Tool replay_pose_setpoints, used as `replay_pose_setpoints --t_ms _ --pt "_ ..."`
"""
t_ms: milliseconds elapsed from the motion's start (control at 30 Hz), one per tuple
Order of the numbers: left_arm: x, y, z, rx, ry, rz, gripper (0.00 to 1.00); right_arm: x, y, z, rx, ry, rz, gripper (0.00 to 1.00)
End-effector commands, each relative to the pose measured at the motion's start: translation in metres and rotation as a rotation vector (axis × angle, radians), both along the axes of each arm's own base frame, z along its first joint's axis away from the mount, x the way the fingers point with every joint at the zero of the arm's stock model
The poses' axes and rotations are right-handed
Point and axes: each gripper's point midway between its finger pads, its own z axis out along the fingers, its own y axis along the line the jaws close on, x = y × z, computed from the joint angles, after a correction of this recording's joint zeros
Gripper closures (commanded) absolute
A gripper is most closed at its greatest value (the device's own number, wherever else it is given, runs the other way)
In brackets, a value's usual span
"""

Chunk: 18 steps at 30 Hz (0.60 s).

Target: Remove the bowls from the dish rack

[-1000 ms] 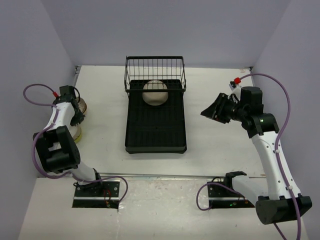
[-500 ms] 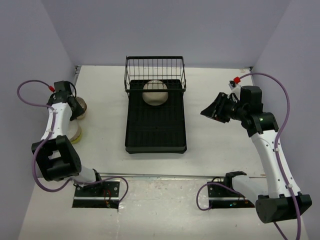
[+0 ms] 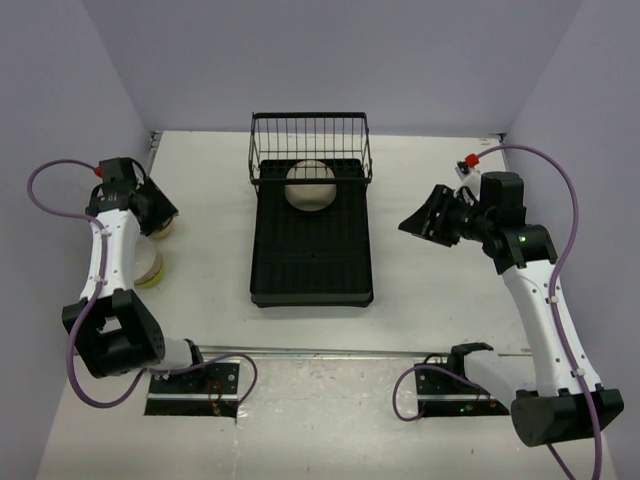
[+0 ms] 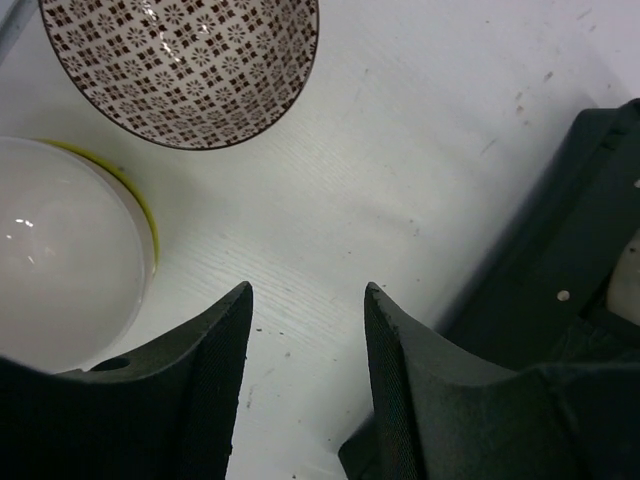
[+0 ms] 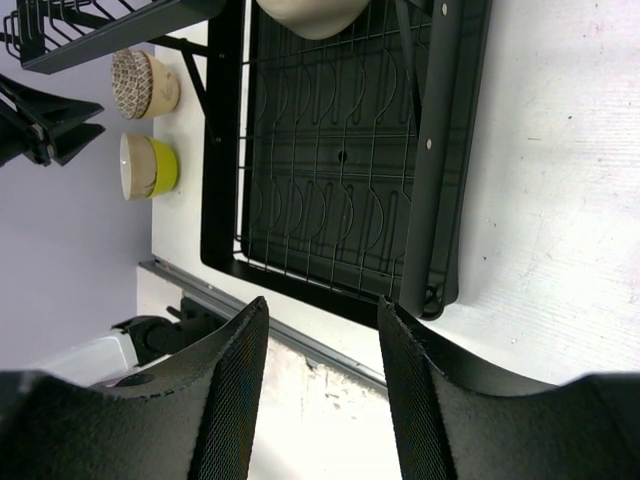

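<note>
One cream bowl point(image 3: 311, 186) sat in the dish rack point(image 3: 312, 260), well ahead of the right pincer point(image 5: 320, 310) (open, empty); the open left pincer point(image 4: 305, 300), turning carelessly, could clip the patterned bowl point(image 4: 180, 70) just ahead.

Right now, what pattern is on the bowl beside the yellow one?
Dark brown lattice on white covers the patterned bowl; left wrist view shows it best.

No readable text, label, brand or number shows (the patterned bowl point(image 4: 180, 60) carries only ornament).
</note>
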Motion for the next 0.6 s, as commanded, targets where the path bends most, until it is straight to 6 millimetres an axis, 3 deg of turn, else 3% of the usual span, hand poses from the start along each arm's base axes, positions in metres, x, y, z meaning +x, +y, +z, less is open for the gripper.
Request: replay_pose_setpoints --t_ms 0,267,567 --pt "0.009 -0.019 0.028 -0.093 -0.107 -0.033 0.5 -0.004 0.004 0.009 0.0 -0.043 0.048 0.51" --pt "0.014 -0.054 0.028 -0.26 -0.173 -0.114 0.56 -0.011 0.005 0.001 -0.006 -0.033 0.071 0.74" --pt "0.027 -0.105 0.05 -0.388 -0.296 -0.271 0.58 -0.02 0.01 -0.008 -0.001 -0.057 0.136 0.97"
